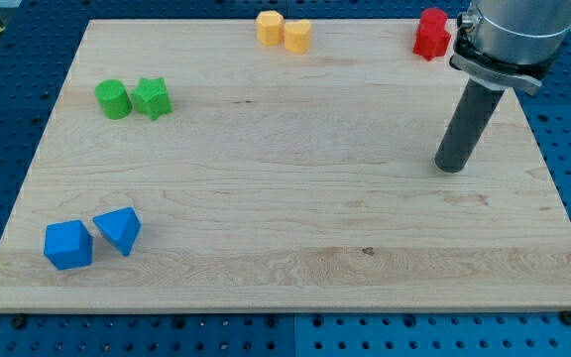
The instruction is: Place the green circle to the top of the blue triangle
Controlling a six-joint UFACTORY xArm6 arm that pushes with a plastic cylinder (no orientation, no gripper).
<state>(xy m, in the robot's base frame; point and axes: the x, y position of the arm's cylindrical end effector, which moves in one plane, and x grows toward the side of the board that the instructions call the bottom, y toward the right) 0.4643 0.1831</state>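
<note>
The green circle (113, 99) sits at the board's upper left, touching a green star (152, 97) on its right. The blue triangle (119, 230) lies at the lower left, next to a blue cube (67, 245) on its left. My tip (450, 166) rests on the board at the right side, far from both the green circle and the blue triangle. It touches no block.
Two yellow blocks (270, 27) (297, 36) sit together at the top middle edge. A red block (431, 34) stands at the top right, just left of the arm. The wooden board (295, 208) lies on a blue perforated table.
</note>
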